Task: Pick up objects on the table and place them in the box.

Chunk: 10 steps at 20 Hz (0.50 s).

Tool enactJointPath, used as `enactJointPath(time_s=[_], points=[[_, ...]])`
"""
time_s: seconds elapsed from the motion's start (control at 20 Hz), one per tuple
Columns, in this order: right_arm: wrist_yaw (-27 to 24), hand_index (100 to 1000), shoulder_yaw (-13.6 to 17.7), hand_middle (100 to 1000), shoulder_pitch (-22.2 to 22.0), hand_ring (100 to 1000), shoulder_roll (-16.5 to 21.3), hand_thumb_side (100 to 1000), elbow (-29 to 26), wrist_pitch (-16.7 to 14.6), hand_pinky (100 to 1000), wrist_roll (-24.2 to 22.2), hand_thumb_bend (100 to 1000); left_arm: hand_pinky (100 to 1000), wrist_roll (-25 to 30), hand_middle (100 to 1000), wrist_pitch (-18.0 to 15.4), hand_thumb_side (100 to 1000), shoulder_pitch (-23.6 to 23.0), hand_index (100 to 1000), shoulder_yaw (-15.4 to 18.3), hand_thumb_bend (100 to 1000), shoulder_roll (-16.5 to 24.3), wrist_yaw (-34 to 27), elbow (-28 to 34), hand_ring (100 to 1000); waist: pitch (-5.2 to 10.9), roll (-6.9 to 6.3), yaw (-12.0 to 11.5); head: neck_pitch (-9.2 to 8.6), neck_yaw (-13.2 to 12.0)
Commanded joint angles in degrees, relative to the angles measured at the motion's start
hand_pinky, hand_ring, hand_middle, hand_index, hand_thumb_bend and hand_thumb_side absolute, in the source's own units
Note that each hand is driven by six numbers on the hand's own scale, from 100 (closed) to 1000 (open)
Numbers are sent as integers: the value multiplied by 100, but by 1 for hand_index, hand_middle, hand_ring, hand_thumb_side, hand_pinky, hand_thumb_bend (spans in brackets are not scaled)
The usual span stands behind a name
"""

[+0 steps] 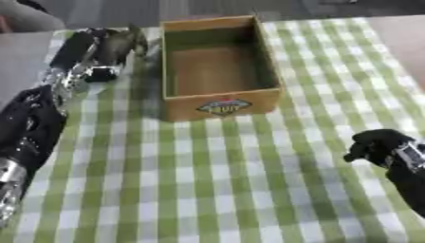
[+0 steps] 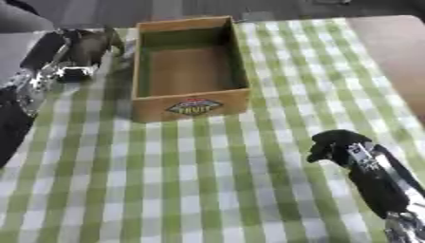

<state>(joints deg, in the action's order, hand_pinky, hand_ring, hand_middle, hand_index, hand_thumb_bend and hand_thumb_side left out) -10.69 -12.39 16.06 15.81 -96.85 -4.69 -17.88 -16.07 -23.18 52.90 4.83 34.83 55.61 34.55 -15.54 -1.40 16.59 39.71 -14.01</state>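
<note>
Box (image 1: 220, 102) seen empty on checked cloth (image 1: 216, 180). Left hand (image 1: 124, 45) raised just left of box, fingers curled round something greyish, probably object. Right hand (image 2: 336, 144) open, nothing held, near side of box. Carry step underway; shift over opening needed, then release.

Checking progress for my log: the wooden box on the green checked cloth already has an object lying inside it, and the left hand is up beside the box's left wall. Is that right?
Not quite. The wooden box is empty: the left eye view shows only its bare floor. The rest holds: it stands on the green checked cloth, with the left hand up beside its left wall.
</note>
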Motion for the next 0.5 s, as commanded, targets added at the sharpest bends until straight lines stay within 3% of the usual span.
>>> enactJointPath(time_s=[0.05,0.5], points=[[12,703,53,546,26,571,50,842,-60,-4,661,-15,100,342,147,303,-58,285,95,340,-1,100,320,-321,345,336,147,9,-44,34,-4],[-18,702,53,545,8,571,65,835,-52,0,660,-13,100,345,736,300,-205,324,102,333,-132,100,401,-1266,1108,336,235,11,-121,70,3]])
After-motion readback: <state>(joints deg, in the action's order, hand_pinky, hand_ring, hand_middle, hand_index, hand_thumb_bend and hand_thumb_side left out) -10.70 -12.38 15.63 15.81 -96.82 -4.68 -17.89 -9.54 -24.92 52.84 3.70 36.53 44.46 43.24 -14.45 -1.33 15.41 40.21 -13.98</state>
